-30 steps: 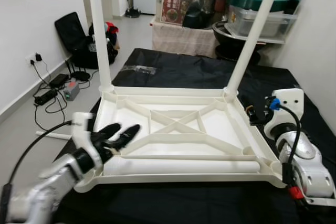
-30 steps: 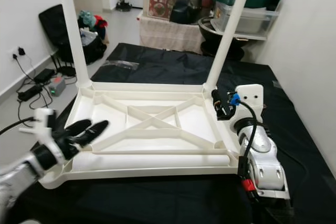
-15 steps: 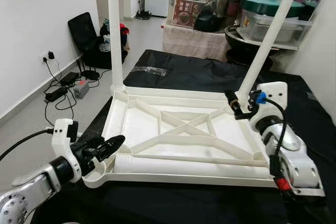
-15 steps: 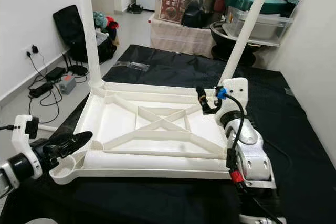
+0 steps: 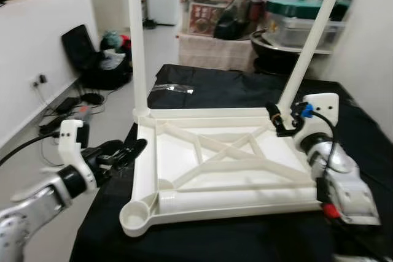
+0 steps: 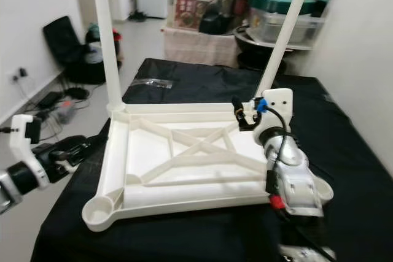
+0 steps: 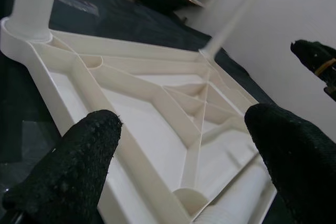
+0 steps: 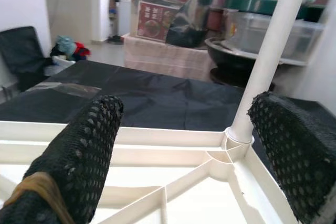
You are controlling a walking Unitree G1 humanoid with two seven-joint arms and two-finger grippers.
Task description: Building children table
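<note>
Two legs (image 5: 137, 41) point up from inverted tabletop (image 5: 184, 157); third leg (image 5: 236, 197) lies flat.

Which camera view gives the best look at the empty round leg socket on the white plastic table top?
The right eye view: the empty round leg socket sits whole at the near left corner. The left eye view shows it too, slightly blurred. The left wrist view catches only a curved inner rib between its pincer fingers.

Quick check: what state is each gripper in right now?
Left gripper: open, holding nothing, beside the upturned table top.
Right gripper: open, holding nothing, near the base of the far right leg.
</note>
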